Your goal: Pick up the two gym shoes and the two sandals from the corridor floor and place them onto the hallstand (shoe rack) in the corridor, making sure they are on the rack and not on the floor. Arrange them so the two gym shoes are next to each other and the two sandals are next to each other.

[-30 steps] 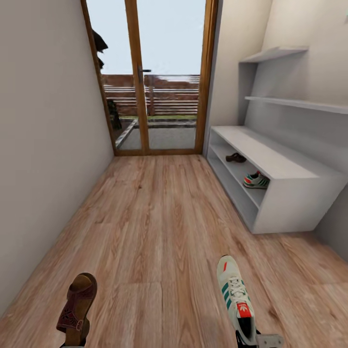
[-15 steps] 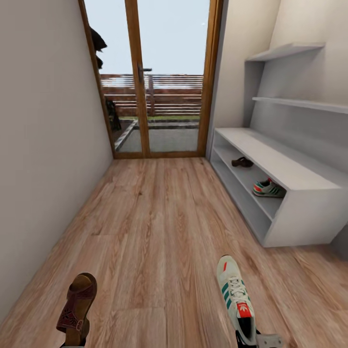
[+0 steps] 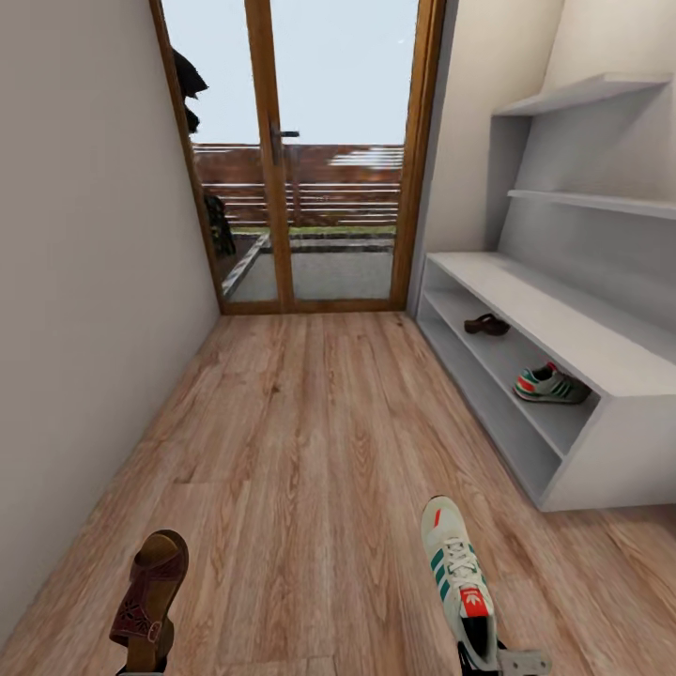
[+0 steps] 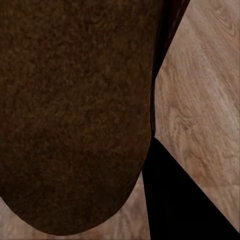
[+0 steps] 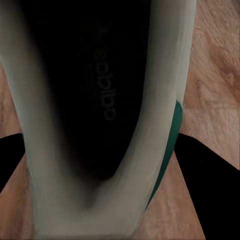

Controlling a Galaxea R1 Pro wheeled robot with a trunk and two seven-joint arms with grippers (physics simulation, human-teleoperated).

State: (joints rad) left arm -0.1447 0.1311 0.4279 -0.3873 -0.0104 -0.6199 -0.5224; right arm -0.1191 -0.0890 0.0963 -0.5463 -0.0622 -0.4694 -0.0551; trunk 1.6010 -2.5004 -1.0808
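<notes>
Left gripper (image 3: 143, 668): clamping the sandal (image 3: 150, 586) by its heel, toe pointing toward the glass door.
Right gripper (image 3: 498, 663): clamping the gym shoe (image 3: 457, 575) at its heel.
Hallstand: holding a second gym shoe (image 3: 549, 385) and a second sandal (image 3: 487, 325) on its shelf, apart.

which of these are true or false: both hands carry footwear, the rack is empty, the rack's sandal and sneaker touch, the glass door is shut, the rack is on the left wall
1. Both hands carry footwear: true. The left hand holds a sandal; the right hand holds a gym shoe.
2. The rack is empty: false. The hallstand has a second sandal and a second gym shoe on its shelf.
3. Those two touch: false. They sit apart.
4. The glass door is shut: true.
5. The rack is on the left wall: false. It stands on the right.
</notes>
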